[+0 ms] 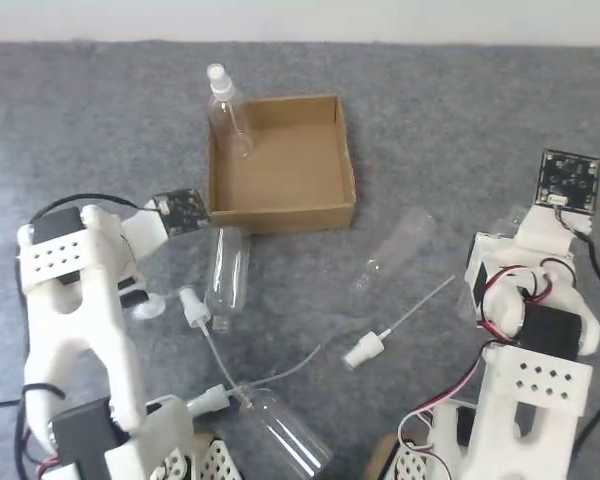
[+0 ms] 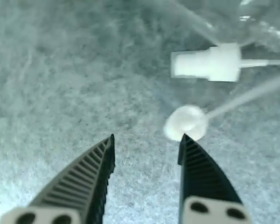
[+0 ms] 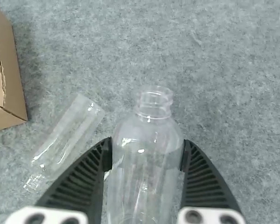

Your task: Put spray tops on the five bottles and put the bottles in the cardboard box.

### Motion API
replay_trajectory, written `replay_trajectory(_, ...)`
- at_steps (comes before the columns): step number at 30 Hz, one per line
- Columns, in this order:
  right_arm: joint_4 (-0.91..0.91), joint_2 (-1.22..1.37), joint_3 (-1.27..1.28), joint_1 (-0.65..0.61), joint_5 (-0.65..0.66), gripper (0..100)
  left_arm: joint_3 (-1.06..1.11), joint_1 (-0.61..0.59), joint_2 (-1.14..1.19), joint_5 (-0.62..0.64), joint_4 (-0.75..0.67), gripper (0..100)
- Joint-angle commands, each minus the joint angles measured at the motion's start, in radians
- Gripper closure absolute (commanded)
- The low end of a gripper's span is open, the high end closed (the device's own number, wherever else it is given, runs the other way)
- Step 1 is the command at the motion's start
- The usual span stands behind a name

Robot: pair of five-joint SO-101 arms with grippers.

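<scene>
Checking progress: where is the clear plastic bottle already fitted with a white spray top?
High view: the clear plastic bottle leans in the far-left corner of the brown cardboard box, top poking over the rim.

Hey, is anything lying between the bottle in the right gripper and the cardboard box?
Yes. A second uncapped bottle lies on its side on the carpet between the held bottle and the cardboard box.

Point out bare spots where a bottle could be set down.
Bare grey mat lies on both sides of the brown cardboard box. Its floor is open beside the capped clear bottle. Crowded: before the box, among white spray tops and lying bottles.
</scene>
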Motion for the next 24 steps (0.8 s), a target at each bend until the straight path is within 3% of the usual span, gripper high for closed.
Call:
replay_trajectory(1, -0.027, -0.036, -0.012, -0.010, 0.000, 89.9, -0.012, -0.011, -0.037, 0.094, -0.043, 79)
replay_trajectory(8, -0.027, -0.036, -0.011, -0.010, 0.000, 89.9, -0.021, -0.011, -0.044, 0.224, -0.037, 79)
replay_trajectory(16, -0.030, -0.031, -0.011, -0.010, 0.000, 89.9, -0.015, -0.011, -0.044, 0.555, -0.032, 79)
replay_trajectory(24, -0.030, -0.028, -0.011, -0.010, 0.000, 89.9, -0.022, -0.011, -0.046, 0.796, 0.080, 79)
